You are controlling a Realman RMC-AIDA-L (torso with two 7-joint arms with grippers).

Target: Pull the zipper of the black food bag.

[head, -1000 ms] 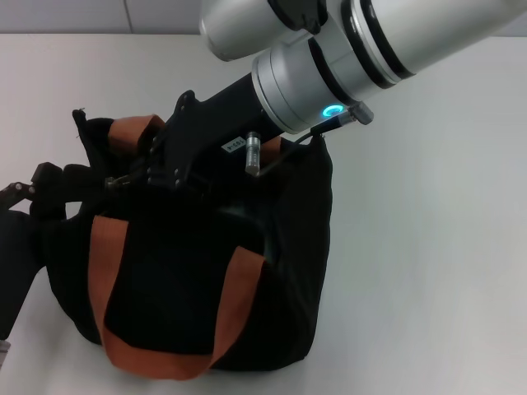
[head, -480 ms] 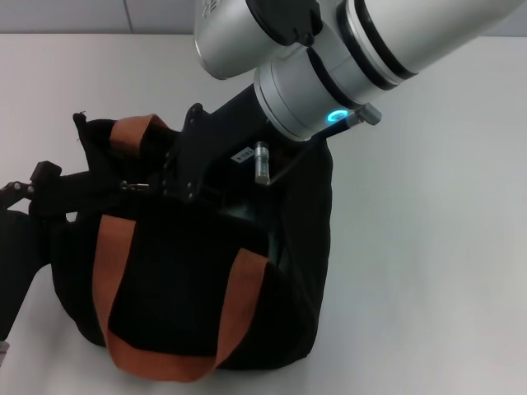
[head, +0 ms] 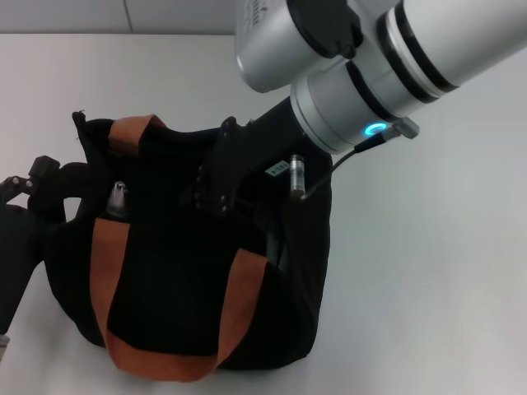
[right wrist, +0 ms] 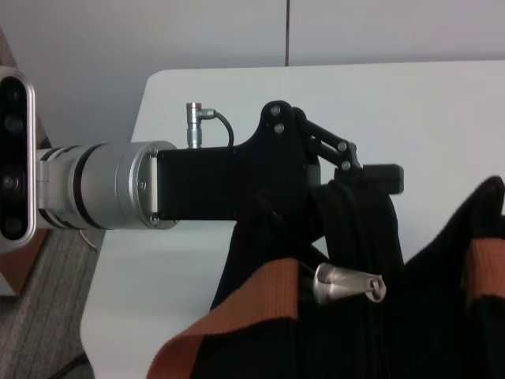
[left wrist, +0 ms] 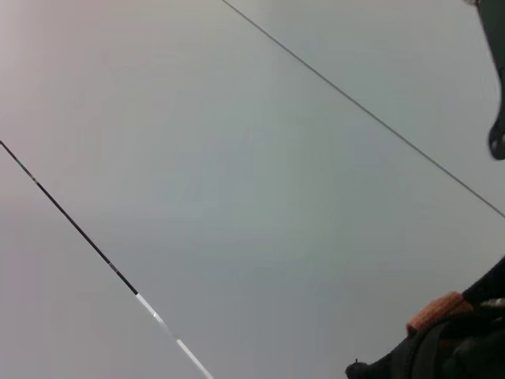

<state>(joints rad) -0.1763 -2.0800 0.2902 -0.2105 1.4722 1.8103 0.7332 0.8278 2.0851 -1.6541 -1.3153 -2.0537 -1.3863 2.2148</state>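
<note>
The right gripper (head: 216, 185) has slid back across the top of the black bag (head: 189, 271) and the silver zipper pull (head: 118, 196) lies free. The left gripper (right wrist: 371, 175) is pinched shut on the bag's edge.

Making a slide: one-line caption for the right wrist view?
Left gripper pinches the black food bag's edge, silver zipper pull lying free.

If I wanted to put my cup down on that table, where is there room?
Bare table lies beyond the black food bag on the robot's right, and behind it. The bag's top is crowded: right gripper above, left gripper holding its edge.
</note>
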